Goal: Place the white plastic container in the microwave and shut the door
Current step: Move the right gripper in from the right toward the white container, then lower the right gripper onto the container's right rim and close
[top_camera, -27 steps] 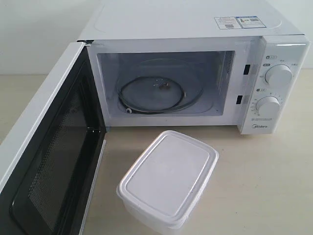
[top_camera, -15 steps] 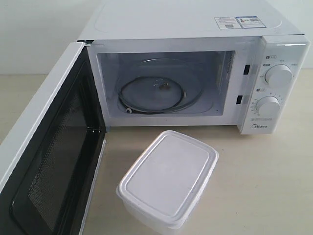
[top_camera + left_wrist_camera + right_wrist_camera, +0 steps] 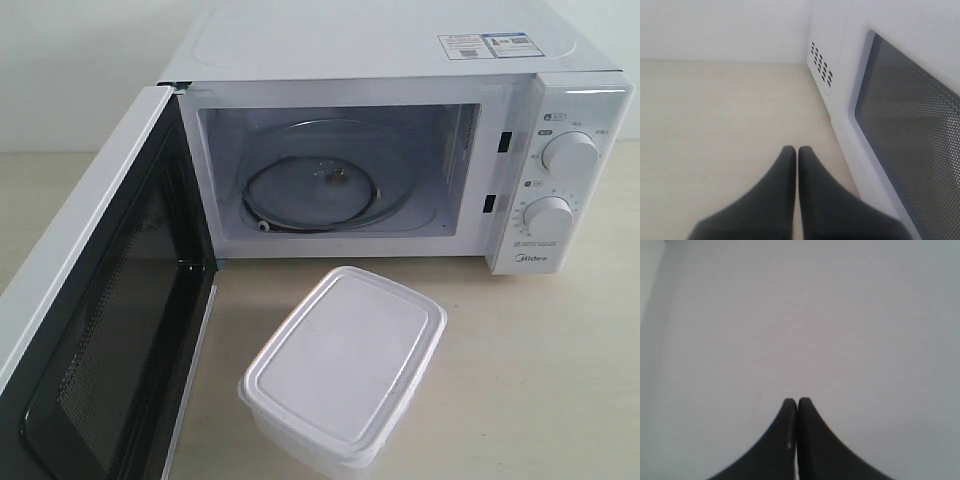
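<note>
Exterior view: container (image 3: 345, 365) on table (image 3: 540, 380), near, just in front of microwave (image 3: 380, 40); door (image 3: 90, 300) wide open at left. Nothing grabbed yet, so pickup step. Left gripper (image 3: 797, 152), right gripper (image 3: 797, 402) both pinched closed, empty. Next imo: spread jaws, reach container, lift inside.

the translucent white rectangular plastic container (image 3: 345, 372) has a smooth lid with a soft, frosted sheen. the white boxy microwave (image 3: 380, 45) looks like smooth, semi-glossy painted metal, and its round turntable (image 3: 325, 175) is clear glass. just beside the left gripper (image 3: 796, 152), the white door (image 3: 900, 125) holds dark perforated mesh in glossy casing. the pale table (image 3: 715, 125) beneath that gripper is matt with a fine grain. the left gripper and the right gripper (image 3: 797, 402) look dark, smooth and matt.
</note>
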Controlling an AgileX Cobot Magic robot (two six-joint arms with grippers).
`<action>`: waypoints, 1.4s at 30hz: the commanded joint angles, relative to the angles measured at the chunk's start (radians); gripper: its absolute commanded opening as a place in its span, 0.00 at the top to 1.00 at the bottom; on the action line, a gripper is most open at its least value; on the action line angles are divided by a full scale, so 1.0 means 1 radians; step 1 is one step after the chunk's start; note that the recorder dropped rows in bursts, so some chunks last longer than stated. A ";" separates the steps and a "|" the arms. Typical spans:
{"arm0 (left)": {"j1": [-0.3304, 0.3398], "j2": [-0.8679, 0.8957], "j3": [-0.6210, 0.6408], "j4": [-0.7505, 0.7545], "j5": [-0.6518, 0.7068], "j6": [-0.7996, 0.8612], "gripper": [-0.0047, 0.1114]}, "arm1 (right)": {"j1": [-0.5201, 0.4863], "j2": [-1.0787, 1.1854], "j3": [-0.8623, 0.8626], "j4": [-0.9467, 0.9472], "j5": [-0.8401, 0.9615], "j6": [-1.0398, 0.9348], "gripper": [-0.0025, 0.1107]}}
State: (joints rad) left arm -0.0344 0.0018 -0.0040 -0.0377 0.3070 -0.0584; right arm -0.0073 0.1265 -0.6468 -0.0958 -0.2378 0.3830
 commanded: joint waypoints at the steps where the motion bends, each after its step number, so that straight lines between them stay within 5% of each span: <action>1: 0.003 -0.002 0.004 0.000 0.000 -0.001 0.93 | 0.015 0.214 -0.203 0.049 0.639 0.016 0.98; 3: 0.003 -0.002 0.004 0.000 0.000 -0.001 0.93 | 0.042 0.341 -0.243 0.184 0.905 -0.028 0.98; 6: 0.003 -0.002 0.004 0.000 0.000 -0.001 0.93 | 0.053 0.468 -0.236 0.306 1.074 -0.059 0.98; 16: 0.003 -0.002 0.004 0.000 0.000 -0.001 0.93 | 0.060 0.718 -0.235 0.325 1.177 -0.126 0.98; 25: 0.003 -0.002 0.004 0.000 0.000 -0.001 0.93 | 0.071 0.968 -0.143 1.094 1.416 -0.875 0.98; 30: 0.003 -0.002 0.004 0.000 0.000 -0.001 0.93 | 0.086 1.023 0.026 1.458 1.343 -1.187 0.98; 34: 0.003 -0.002 0.004 0.000 0.000 -0.001 0.93 | 0.086 1.028 0.155 1.572 1.110 -1.231 0.98; 38: 0.003 -0.002 0.004 0.000 0.000 -0.001 0.93 | 0.086 1.035 0.248 1.608 0.888 -1.237 0.98; 42: 0.003 -0.002 0.004 0.000 0.000 -0.001 0.93 | 0.086 1.055 0.278 1.536 0.851 -1.257 0.98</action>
State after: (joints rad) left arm -0.0344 0.0018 -0.0040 -0.0377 0.3070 -0.0584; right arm 0.0784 1.1693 -0.3844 1.4748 0.6501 -0.8515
